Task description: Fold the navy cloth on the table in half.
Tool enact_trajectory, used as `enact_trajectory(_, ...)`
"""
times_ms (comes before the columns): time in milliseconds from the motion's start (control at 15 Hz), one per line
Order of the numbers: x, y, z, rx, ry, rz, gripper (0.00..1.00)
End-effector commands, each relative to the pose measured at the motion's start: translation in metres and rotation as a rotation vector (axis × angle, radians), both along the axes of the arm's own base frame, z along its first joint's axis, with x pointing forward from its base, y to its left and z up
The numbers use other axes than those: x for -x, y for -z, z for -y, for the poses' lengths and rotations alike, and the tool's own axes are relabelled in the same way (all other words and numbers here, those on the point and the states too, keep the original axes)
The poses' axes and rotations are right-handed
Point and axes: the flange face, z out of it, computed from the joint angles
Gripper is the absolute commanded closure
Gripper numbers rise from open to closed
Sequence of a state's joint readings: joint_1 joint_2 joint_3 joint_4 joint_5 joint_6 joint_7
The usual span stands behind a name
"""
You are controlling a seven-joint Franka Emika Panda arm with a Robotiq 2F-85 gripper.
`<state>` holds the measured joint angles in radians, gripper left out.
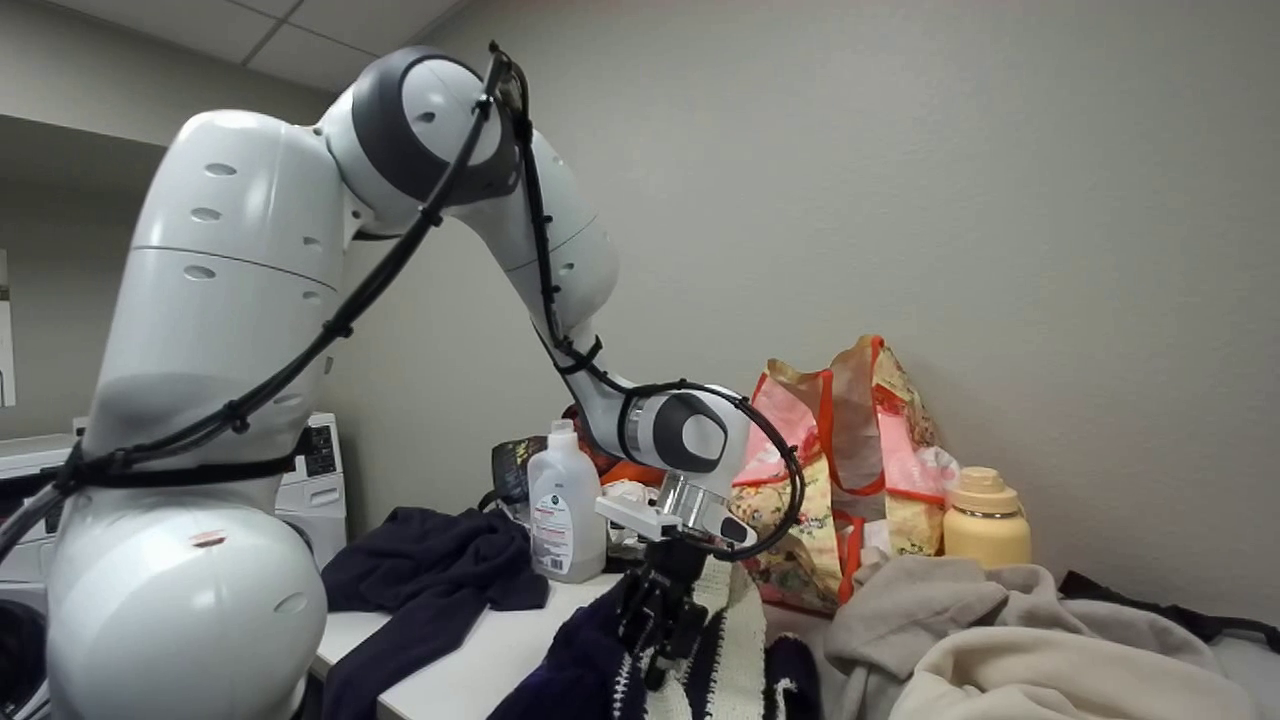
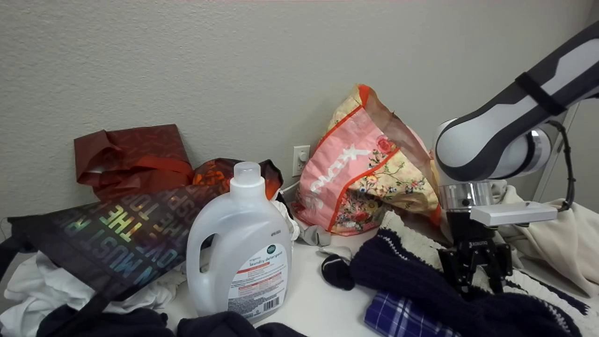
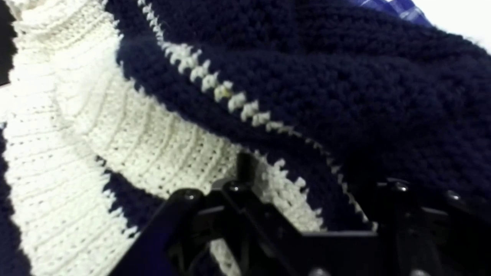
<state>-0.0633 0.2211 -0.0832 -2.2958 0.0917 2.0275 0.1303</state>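
Observation:
The navy cloth point(image 2: 407, 276) is a thick knit with cream bands and cream zigzag stitching. It lies bunched on the white table point(image 2: 311, 295). It also shows in an exterior view point(image 1: 577, 662) and fills most of the wrist view point(image 3: 307, 88). My gripper point(image 2: 480, 284) points down over the cloth. Its fingers are apart, and in the wrist view the gripper point(image 3: 307, 180) has a cream band and a navy strip showing between the fingers. The fingertips are at or very near the knit; contact is hard to tell. In an exterior view the gripper point(image 1: 650, 650) partly hides the cloth.
A blue plaid cloth point(image 2: 402, 316) lies partly under the knit. A detergent bottle point(image 2: 243, 248) stands on the table. A floral bag point(image 2: 369, 173) leans at the wall. Beige fabric point(image 1: 1050, 650) and a yellow bottle point(image 1: 985, 520) are beside it. A dark garment point(image 1: 430, 570) hangs over the table edge.

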Motion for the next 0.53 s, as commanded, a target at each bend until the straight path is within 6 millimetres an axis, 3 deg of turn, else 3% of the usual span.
enact_trajectory(0, -0.014, -0.005, -0.024, -0.008, 0.053, 0.014, 0.65)
enact_trajectory(267, -0.017, -0.003, -0.048, -0.006, 0.07, 0.031, 0.93)
enact_trajectory(467, -0.022, -0.001, -0.064, 0.007, 0.077, 0.056, 0.72)
